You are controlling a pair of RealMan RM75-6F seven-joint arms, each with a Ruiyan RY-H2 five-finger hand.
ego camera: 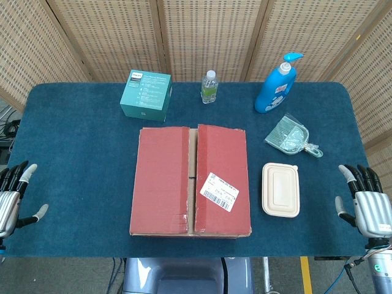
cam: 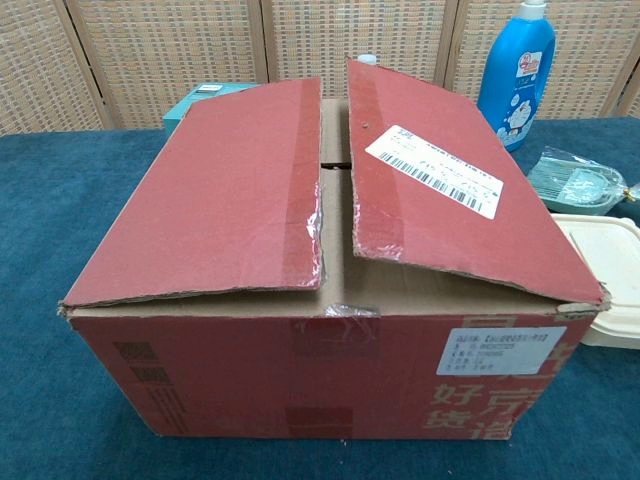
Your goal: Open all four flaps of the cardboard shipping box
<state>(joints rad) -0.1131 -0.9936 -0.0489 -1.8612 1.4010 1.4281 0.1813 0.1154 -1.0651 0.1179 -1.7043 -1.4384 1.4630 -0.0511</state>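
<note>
on the blue table (ego camera: 79, 159), at its middle, sits the red cardboard box (ego camera: 190, 180), its two top flaps lowered but slightly raised, with a narrow gap between them; the right flap (cam: 440, 195) carries a white label (ego camera: 219, 192). at the table's near corners, the left hand (ego camera: 13, 196) and right hand (ego camera: 367, 199) hold nothing, fingers apart, well away from the box. behind it stand a teal carton (ego camera: 146, 94), a small bottle (ego camera: 209, 86) and a blue pump bottle (ego camera: 277, 84); a lidded tray (ego camera: 281, 189) lies to its right.
</note>
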